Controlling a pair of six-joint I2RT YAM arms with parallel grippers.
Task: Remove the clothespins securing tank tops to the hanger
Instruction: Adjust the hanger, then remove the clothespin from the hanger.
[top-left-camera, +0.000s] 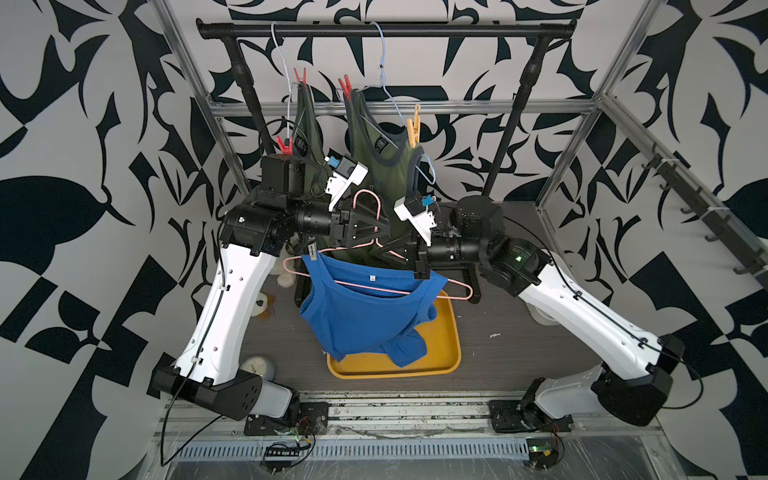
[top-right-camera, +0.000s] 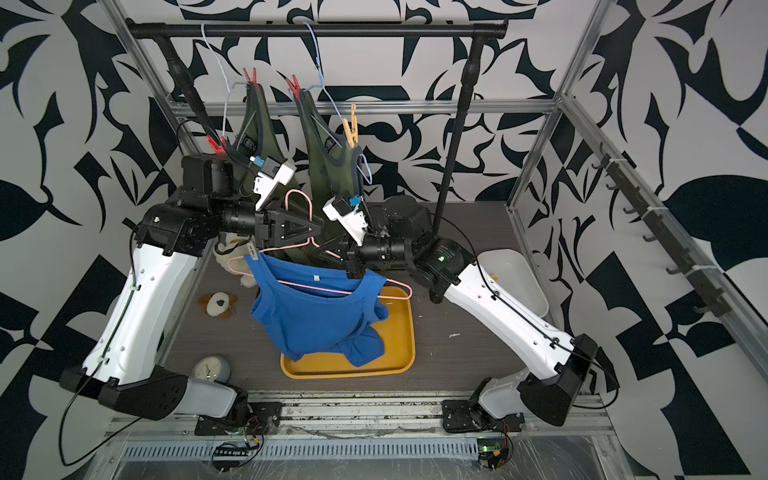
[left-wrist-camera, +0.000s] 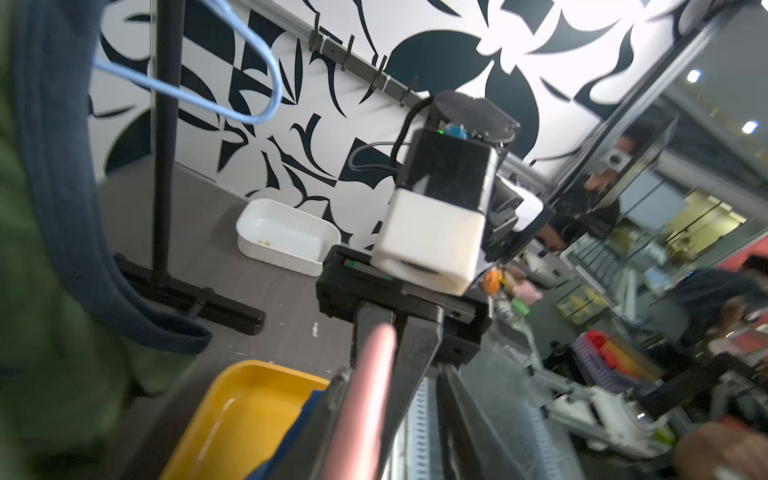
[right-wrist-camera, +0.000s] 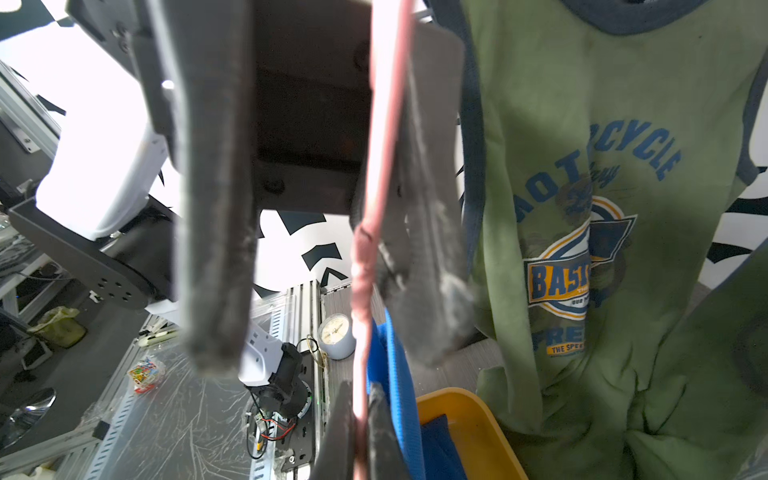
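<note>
A pink hanger (top-left-camera: 365, 197) carries the bright blue tank top (top-left-camera: 361, 316), pinned at one shoulder by a grey clothespin (top-left-camera: 312, 251). My right gripper (right-wrist-camera: 360, 436) is shut on the hanger's wire below its neck. My left gripper (left-wrist-camera: 390, 415) stands open around the same wire; in a top view it (top-left-camera: 384, 227) sits just above the right gripper (top-left-camera: 384, 249). Behind, two olive tank tops (top-left-camera: 307, 124) (top-left-camera: 386, 166) hang on light wire hangers, held by red clothespins (top-left-camera: 300, 77) (top-left-camera: 345, 86) (top-left-camera: 284, 143) and a yellow clothespin (top-left-camera: 413, 126).
The blue top's hem rests in a yellow tray (top-left-camera: 451, 345). A black rail (top-left-camera: 386, 30) on two posts carries the hangers. A white bin (top-right-camera: 515, 282) is at the right, a small clock (top-left-camera: 257, 368) front left, plush toys (top-left-camera: 284, 280) by the left arm.
</note>
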